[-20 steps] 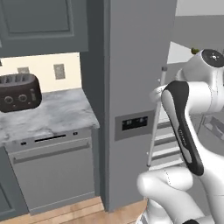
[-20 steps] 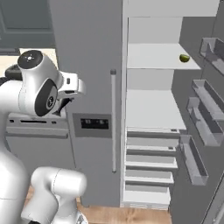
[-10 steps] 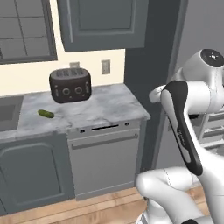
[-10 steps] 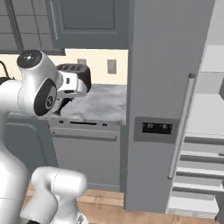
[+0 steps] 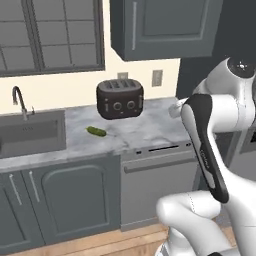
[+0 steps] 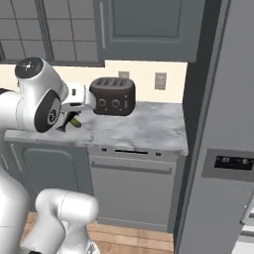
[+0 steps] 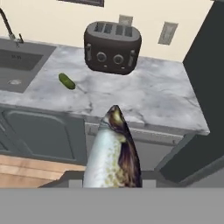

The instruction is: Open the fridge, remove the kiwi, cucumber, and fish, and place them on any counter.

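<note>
The fingers hold the fish (image 7: pixel 114 151) at the hand view's bottom centre — released early, short of the worktop (image 7: pixel 144 94), it could fall — or strike the cucumber (image 7: pixel 66 81).

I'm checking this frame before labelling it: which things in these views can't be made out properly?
- Fish: hand view, tail end hidden behind the grey gripper body; the finger tips holding it are hidden behind it.
- Cucumber: right base view, partly hidden behind the held fish; it lies plainly on the counter in the left base view.
- Fridge: right base view, cut off by the right edge.
</note>
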Controlling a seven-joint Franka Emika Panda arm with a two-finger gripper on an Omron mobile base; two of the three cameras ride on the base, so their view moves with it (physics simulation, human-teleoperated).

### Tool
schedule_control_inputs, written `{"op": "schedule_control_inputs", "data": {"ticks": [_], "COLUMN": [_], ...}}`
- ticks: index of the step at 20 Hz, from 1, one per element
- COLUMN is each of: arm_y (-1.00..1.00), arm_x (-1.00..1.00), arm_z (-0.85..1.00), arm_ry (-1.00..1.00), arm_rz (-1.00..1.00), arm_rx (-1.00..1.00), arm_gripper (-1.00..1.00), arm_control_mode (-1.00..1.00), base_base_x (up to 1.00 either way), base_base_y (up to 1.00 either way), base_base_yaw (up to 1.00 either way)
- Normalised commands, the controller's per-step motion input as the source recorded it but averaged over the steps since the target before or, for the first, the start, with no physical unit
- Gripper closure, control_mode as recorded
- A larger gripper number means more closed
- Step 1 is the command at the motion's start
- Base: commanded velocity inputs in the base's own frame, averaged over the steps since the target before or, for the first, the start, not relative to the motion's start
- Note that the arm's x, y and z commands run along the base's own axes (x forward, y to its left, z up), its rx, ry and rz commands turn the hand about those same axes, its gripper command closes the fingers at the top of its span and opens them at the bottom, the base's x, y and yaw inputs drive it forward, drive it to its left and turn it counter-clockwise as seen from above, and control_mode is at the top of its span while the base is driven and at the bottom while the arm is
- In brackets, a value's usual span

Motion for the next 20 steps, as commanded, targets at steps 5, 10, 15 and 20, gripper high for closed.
{"op": "schedule_control_inputs", "data": {"ticks": [5,10,15,20], "arm_y": [0.0,0.0,0.0,0.0], "arm_x": [0.0,0.0,0.0,0.01], "arm_z": [0.0,0.0,0.0,-0.33], "arm_ry": [0.0,0.0,0.0,0.13], "arm_rz": [0.0,0.0,0.0,0.0], "arm_rx": [0.0,0.0,0.0,-0.02], "arm_gripper": [1.0,1.0,1.0,1.0], "arm_control_mode": [1.0,1.0,1.0,-1.0], "base_base_x": [1.0,0.95,0.62,0.06], "base_base_y": [0.33,0.14,0.11,0.0], "base_base_yaw": [0.0,0.0,0.0,0.0]}}
